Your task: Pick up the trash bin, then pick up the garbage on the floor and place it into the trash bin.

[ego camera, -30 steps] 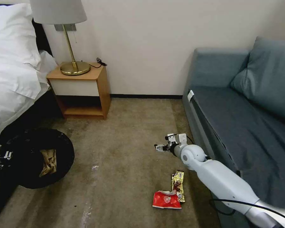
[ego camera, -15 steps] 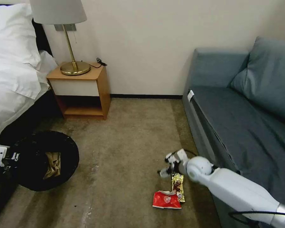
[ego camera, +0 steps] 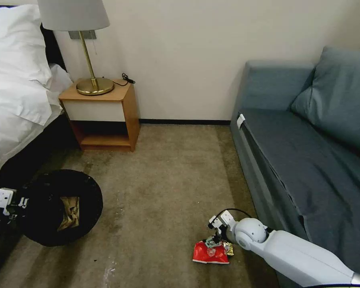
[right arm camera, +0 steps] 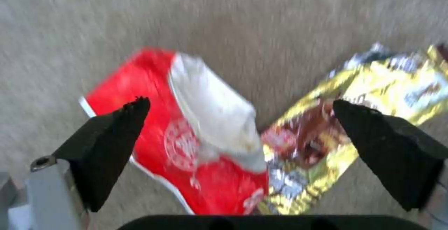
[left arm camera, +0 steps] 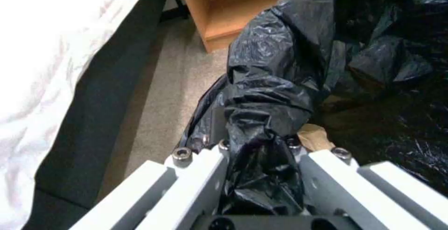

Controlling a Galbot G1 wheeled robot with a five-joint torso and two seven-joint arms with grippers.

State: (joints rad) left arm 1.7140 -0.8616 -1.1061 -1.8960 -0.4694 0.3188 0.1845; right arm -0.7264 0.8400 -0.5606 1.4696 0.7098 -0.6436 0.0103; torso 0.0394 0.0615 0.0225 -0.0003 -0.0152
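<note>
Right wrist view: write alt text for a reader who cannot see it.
The right tool hangs open just above the carpet, its two black fingertips spread over two pieces of litter. A red snack packet lies under one fingertip and a gold-brown wrapper under the other, the two touching at their near ends.

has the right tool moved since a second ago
Yes. Judged against the sofa, the right tool has come down and toward the robot, now open over the red packet and gold wrapper.
</note>
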